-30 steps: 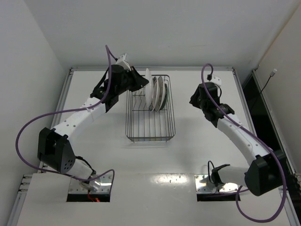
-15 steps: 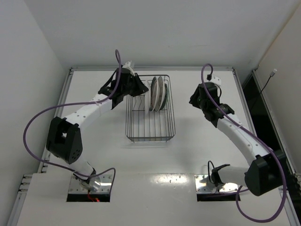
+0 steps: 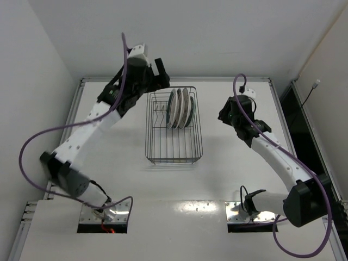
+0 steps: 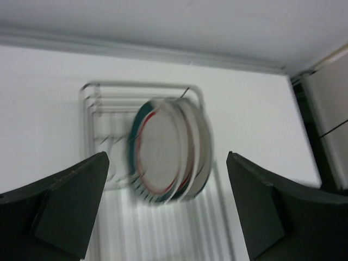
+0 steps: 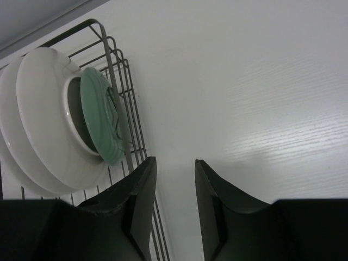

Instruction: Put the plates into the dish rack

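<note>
The dish rack (image 3: 174,136), a dark wire basket, sits mid-table. The plates (image 3: 180,107) stand on edge side by side in its far half. In the left wrist view the nearest plate (image 4: 163,155) shows green and red rim rings, blurred by motion. My left gripper (image 3: 159,76) hangs above the rack's far left corner, jaws wide open and empty (image 4: 166,155). My right gripper (image 3: 225,116) is to the right of the rack, open with nothing between its fingers (image 5: 174,160). A white plate (image 5: 38,125) and a greenish plate (image 5: 100,119) show behind the rack's wire rim (image 5: 117,81).
The rack's near half (image 3: 174,149) holds no plates. White walls close in the table at the back and left (image 3: 32,81). A dark gap runs along the table's right edge (image 3: 291,114).
My left gripper set a white plate into the rack, opened wide and rose away up and back. My right gripper's jaws spread slightly; that arm stayed put.
</note>
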`<action>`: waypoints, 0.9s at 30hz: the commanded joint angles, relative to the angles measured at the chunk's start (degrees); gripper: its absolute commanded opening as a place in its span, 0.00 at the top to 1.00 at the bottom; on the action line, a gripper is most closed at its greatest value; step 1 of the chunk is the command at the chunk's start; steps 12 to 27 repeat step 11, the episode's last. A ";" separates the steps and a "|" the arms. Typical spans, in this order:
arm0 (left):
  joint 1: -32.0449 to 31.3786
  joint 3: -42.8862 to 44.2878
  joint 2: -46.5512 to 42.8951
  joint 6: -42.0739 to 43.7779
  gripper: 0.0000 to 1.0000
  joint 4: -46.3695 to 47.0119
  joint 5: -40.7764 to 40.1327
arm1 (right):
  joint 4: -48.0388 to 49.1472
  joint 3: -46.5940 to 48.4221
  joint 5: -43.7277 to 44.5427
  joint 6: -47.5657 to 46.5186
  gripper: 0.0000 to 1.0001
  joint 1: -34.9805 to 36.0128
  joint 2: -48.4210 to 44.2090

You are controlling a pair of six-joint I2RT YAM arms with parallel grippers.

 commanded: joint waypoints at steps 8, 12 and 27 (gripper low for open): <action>-0.96 -51.38 -45.79 14.55 0.06 10.81 -30.50 | 6.67 -5.55 2.79 3.96 0.59 0.81 -9.02; -2.18 -58.06 -49.93 9.54 0.06 7.72 -33.57 | 5.17 -5.55 6.82 5.28 0.61 3.44 -9.89; -2.18 -58.06 -49.93 9.54 0.06 7.72 -33.57 | 5.17 -5.55 6.82 5.28 0.61 3.44 -9.89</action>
